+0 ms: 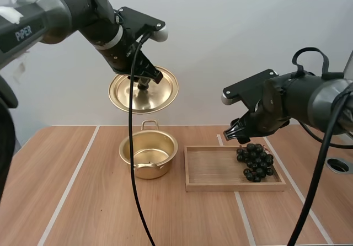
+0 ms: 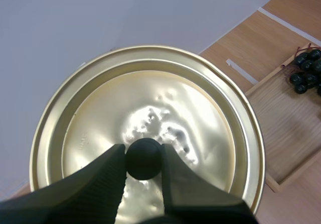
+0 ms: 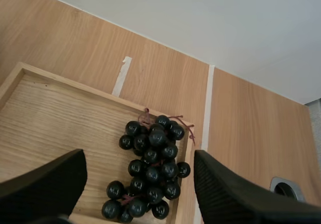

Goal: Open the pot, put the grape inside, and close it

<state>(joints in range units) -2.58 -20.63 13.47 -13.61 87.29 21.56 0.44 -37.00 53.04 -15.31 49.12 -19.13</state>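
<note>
One of three steps done: left claw [image 1: 144, 83] holds the lid [image 1: 165, 92] clamped by its knob above the open pot [image 1: 150, 170], right claw [image 1: 233, 134] spread apart over the grapes [image 1: 255, 161] in the tray [image 1: 212, 171]; loading and closing remain.

Left end effector [image 1: 144, 81] high, pinched on the lid [image 1: 163, 95]; right end effector [image 1: 235, 133] low, fingers wide apart.

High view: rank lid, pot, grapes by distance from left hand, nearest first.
1. lid: gripped by its knob in the left hand.
2. pot: open, straight below the lid.
3. grapes: right end of the wooden tray, by the right hand.
</note>
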